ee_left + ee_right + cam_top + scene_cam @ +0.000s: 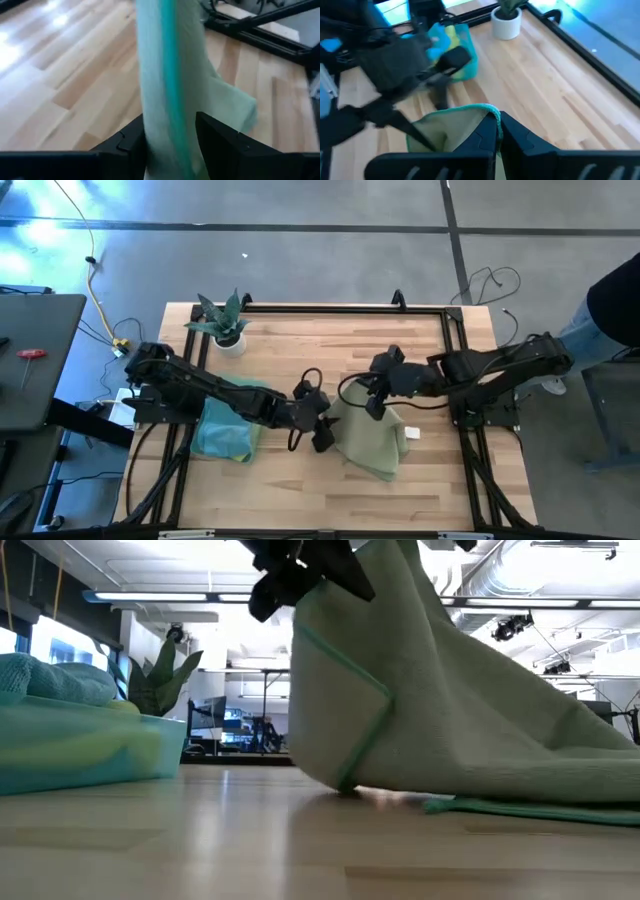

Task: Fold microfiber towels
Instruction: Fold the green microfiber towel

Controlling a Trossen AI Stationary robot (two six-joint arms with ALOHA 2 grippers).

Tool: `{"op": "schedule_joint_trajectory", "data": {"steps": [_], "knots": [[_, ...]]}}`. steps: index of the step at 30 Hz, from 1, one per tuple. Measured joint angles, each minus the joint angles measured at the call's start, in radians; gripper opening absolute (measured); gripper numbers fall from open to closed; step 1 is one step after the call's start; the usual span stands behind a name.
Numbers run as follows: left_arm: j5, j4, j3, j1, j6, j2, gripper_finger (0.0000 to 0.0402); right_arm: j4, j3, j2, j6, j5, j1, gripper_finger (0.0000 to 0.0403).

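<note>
Pale green towel (368, 438) hangs pinched in the right tool — left tool (322, 433) still closing on it.

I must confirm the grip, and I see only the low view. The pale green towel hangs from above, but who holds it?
Observer: Only the right gripper does. The left gripper is still closing on the pale green towel between its fingers, by the teal-stitched edge.
Operator: And the right one?
Observer: The right gripper is shut on another edge of the same towel, at the side toward the right arm.
Operator: The pile at my left, what is it?
Observer: A stack of other towels, teal, blue and yellow, lying under the left arm; the potted plant stands behind it.
</note>
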Motion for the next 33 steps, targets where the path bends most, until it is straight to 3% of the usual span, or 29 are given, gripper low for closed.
{"op": "schedule_joint_trajectory", "data": {"steps": [9,20,27,33], "knots": [[0.063,-0.075,0.0,-0.048,-0.036,0.003,0.0098,-0.042,0.0,-0.034,-0.021,0.062,0.0,0.0],[0.001,-0.263,0.0,-0.057,-0.098,0.006,0.0016,-0.031,-0.001,-0.034,-0.064,0.066,0.0,0.0],[-0.033,-0.322,0.0,-0.056,-0.128,0.006,0.0008,-0.048,-0.002,-0.033,-0.082,0.092,0.0,0.0],[0.018,-0.315,0.0,-0.057,-0.131,0.005,0.0024,-0.063,-0.002,-0.033,-0.108,0.154,-0.027,0.0]]}}
